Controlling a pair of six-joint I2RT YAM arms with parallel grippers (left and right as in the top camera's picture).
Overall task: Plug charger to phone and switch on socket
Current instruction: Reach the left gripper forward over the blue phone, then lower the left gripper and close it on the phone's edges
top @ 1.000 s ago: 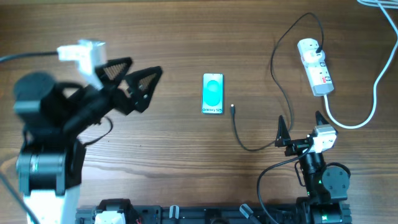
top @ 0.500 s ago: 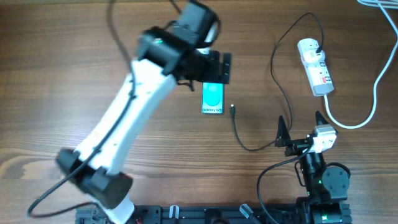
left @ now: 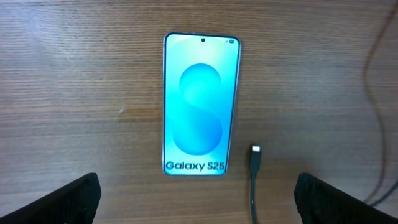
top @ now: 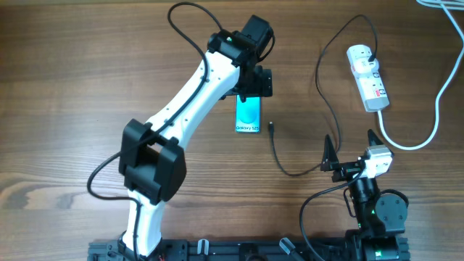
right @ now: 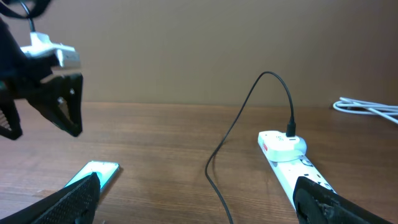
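The left pincer [left: 199, 202] is held right above the phone [left: 200, 102] and is spread wide open, with nothing in it. The phone is laid flat on the worktop [top: 72, 58], with its long side pointed away from the robot. "Galaxy S25" can be read at the phone's near end (the plug hole is likely found at this end). The tip of the charger [left: 255, 154] is seen just beside that end, on the phone's right, and is lined up the same way as the phone. The left arm is judged nearer to the tip. The right pincer [top: 351, 148] is open and empty too, well apart from the phone. The socket [top: 367, 87] is placed far to the phone's right. The charger's other end is already pushed into it, and its red marks cannot be read.
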